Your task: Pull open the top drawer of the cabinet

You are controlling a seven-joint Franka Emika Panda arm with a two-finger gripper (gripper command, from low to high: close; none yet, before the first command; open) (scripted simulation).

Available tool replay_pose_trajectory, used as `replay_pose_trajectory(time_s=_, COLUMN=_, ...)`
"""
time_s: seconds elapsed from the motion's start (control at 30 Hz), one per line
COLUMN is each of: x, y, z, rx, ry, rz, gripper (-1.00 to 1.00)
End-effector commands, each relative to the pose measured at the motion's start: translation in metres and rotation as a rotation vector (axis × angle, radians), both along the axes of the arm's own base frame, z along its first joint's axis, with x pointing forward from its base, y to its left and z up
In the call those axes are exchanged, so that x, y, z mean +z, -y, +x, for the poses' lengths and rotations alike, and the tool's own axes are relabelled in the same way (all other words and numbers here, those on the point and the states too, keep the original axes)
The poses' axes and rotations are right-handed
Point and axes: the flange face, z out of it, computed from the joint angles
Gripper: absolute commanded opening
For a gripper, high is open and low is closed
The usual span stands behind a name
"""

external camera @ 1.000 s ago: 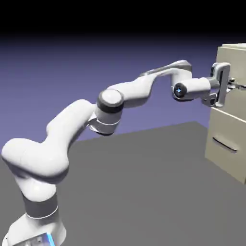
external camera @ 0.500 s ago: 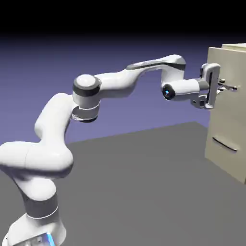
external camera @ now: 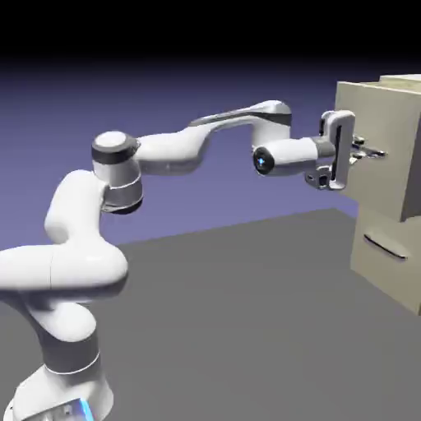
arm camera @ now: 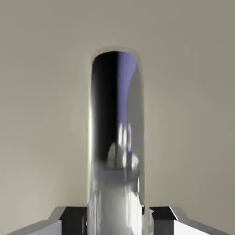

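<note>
**Top drawer out, gripper clamped on its handle**

Your gripper (external camera: 367, 153) is closed on the grey bar handle (arm camera: 115, 137), which runs between the two fingertips (arm camera: 73, 216) in the hand view. The top drawer (external camera: 370, 148) juts out from the cabinet (external camera: 386, 255), overhanging the lower drawer (external camera: 383, 242), whose own handle lies well below your hand. The table (external camera: 247, 329) before the cabinet is bare grey. The cabinet's right side is cut off by the picture's edge, and beige panel fills the hand view.

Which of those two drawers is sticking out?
The top drawer, with the gripper on its handle. It juts out from the cabinet; the lower drawer sits flush.
</note>
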Motion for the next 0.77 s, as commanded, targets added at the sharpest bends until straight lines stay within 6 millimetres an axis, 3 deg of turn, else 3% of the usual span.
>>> replay_pose_trajectory(time_s=0.0, x=0.0, y=0.0, z=0.001, rx=0.0, ry=0.001, rz=0.0, gripper=-1.0)
replay_pose_trajectory(time_s=0.13, x=0.0, y=0.001, z=0.003, rx=0.0, ry=0.001, rz=-0.001, gripper=-1.0)
replay_pose_trajectory(time_s=0.2, x=0.0, y=0.0, z=-0.006, rx=0.001, ry=-0.001, rz=-0.001, gripper=-1.0)
replay_pose_trajectory(time_s=0.6, x=0.0, y=0.0, z=-0.119, rx=0.001, ry=-0.002, rz=0.0, gripper=-1.0)
replay_pose_trajectory(time_s=0.63, x=0.0, y=0.0, z=-0.119, rx=0.001, ry=-0.002, rz=0.0, gripper=-1.0)
replay_pose_trajectory(time_s=0.67, x=0.0, y=0.0, z=-0.119, rx=0.001, ry=-0.002, rz=0.0, gripper=1.0)
replay_pose_trajectory(time_s=0.73, x=0.0, y=-0.001, z=-0.13, rx=0.001, ry=-0.001, rz=-0.001, gripper=1.0)
